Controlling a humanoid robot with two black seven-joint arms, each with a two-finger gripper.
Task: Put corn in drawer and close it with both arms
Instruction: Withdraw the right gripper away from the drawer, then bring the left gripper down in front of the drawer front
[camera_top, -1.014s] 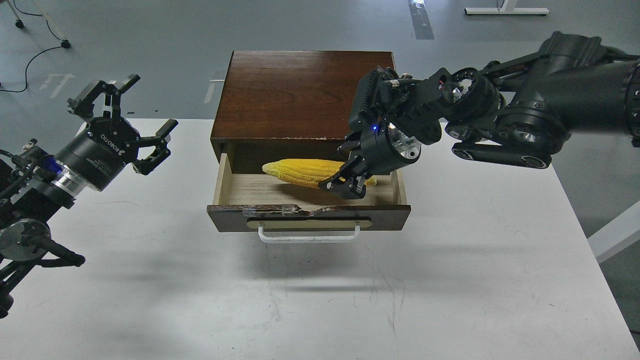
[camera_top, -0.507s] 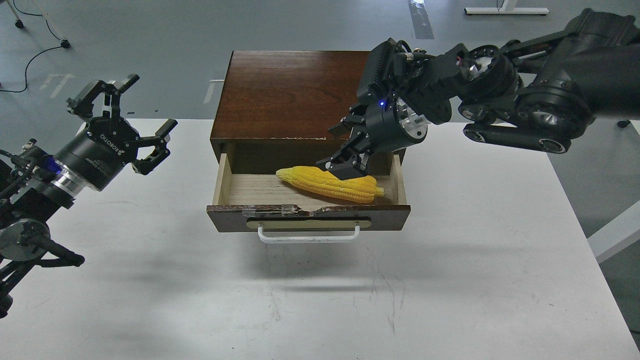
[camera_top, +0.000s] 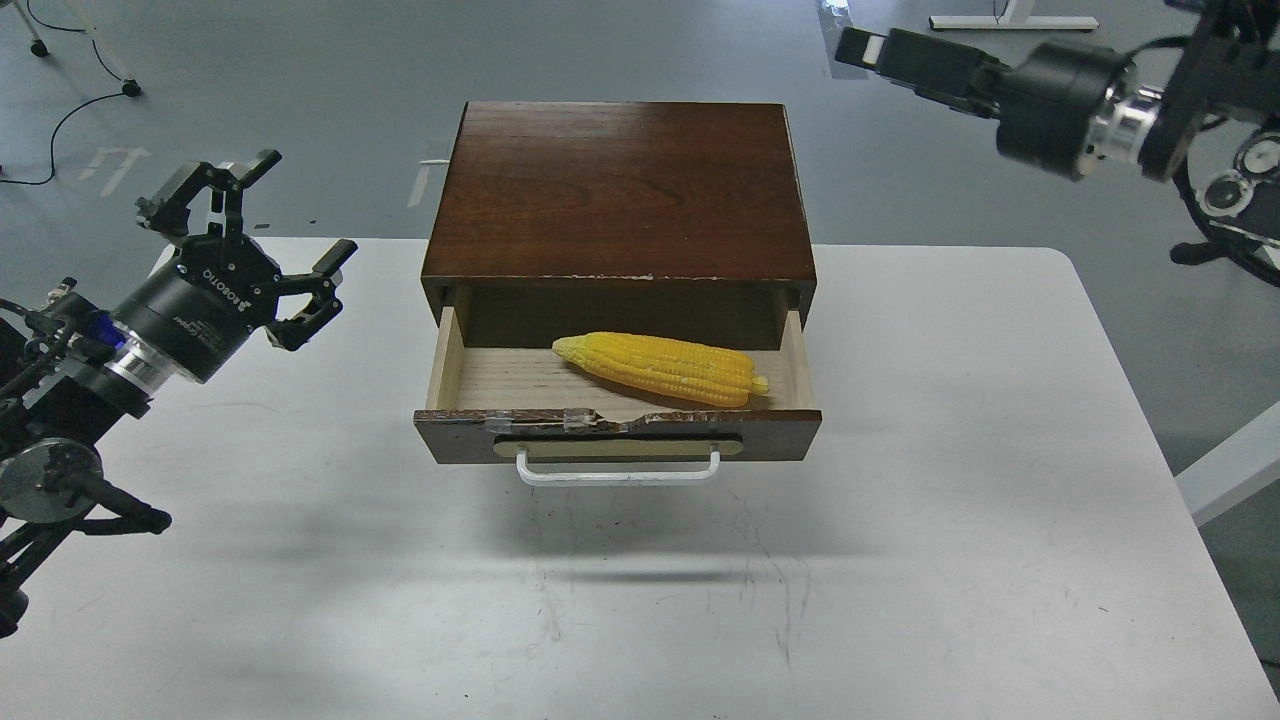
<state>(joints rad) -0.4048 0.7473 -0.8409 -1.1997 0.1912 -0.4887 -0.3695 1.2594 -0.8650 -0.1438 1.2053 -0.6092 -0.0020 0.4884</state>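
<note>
The yellow corn (camera_top: 662, 367) lies on the pale floor of the open drawer (camera_top: 780, 425), slanted, with its pointed end to the left. Nothing holds it. The drawer's white bar handle (camera_top: 617, 473) faces me. My left gripper (camera_top: 262, 238) is open and empty above the table, left of the drawer. My right gripper (camera_top: 885, 52) is raised high at the top right, well away from the drawer and pointing left. It holds nothing, and its fingers cannot be told apart.
The dark-brown cabinet (camera_top: 620, 190) that houses the drawer stands at the back middle of the white table (camera_top: 900, 560). The table's right edge runs near the right arm's side. Grey floor with cables lies beyond.
My right gripper has let go of the corn, lifted out of the drawer and pulled back up to the right. The corn now rests on the drawer floor. The left arm has barely moved.
</note>
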